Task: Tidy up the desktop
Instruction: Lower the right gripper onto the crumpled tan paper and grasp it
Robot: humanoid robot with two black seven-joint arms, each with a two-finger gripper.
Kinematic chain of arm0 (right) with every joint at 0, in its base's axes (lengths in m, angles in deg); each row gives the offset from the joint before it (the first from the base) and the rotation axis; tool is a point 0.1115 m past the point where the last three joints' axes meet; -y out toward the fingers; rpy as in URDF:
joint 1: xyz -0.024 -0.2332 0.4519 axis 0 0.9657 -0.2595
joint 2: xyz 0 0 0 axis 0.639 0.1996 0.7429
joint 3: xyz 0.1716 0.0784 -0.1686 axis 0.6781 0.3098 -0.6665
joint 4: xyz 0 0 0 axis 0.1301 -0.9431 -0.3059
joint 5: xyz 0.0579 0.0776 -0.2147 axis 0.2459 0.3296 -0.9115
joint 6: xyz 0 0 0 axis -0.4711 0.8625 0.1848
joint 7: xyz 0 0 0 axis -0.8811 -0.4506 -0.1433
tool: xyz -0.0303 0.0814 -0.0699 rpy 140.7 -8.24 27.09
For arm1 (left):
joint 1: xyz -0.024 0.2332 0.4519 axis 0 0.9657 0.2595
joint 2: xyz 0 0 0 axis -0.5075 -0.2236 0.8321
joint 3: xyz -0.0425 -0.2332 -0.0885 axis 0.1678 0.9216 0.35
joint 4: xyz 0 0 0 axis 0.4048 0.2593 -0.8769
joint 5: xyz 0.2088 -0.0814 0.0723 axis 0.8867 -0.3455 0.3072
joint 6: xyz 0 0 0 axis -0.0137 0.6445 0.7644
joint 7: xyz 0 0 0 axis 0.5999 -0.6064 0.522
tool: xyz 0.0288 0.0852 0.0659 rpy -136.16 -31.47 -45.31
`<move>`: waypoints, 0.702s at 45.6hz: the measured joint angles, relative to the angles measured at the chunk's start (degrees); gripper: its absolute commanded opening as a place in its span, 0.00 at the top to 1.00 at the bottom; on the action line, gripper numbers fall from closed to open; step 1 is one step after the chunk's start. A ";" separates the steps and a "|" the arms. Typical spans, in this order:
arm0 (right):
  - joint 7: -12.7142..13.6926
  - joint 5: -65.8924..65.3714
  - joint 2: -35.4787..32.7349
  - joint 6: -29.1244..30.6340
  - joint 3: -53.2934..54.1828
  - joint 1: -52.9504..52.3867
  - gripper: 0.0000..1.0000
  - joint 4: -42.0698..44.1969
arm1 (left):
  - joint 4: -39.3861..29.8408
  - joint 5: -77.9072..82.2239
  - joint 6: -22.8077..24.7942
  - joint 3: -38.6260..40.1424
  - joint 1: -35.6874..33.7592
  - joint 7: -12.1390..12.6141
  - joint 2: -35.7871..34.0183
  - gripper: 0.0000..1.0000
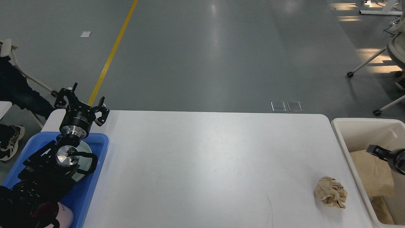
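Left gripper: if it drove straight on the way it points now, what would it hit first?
Nothing, apparently: the left gripper, fingers spread, points up and away past the desktop far edge toward open floor. Depth is uncertain.

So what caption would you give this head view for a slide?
Crumpled brown paper ball sits on the white desktop beside the cream bin; left gripper above the blue tray.
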 measured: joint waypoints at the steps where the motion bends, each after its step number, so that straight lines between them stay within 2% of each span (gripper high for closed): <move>1: 0.00 -0.19 0.36 0.08 -0.21 -0.84 0.00 -0.44 | 0.00 0.00 0.00 0.00 0.00 0.00 0.00 0.04; 9: 0.00 -2.10 2.39 0.80 -5.25 -11.30 0.00 -9.10 | 0.00 -0.01 0.00 0.00 -0.01 0.00 0.00 0.04; 11: 0.00 -3.42 2.82 1.51 -8.12 -19.09 0.00 -16.10 | 0.00 0.00 0.00 0.00 -0.01 0.00 0.00 0.04; 16: 0.06 -4.87 3.08 5.22 -10.75 -31.20 0.00 -25.81 | 0.00 0.00 0.00 0.00 -0.01 0.00 0.00 0.04; 22: 0.28 -5.33 3.51 17.23 -11.86 -43.21 0.00 -33.68 | 0.00 -0.01 0.00 0.00 -0.02 0.00 0.00 0.04; 28: 0.34 -5.17 5.83 32.39 -13.78 -51.19 0.00 -36.70 | 0.00 -0.01 0.00 0.00 -0.01 0.00 0.00 0.04; 32: 0.27 -4.95 7.94 39.08 -16.08 -55.97 0.00 -38.34 | 0.00 0.00 0.00 0.00 -0.01 0.00 0.00 0.04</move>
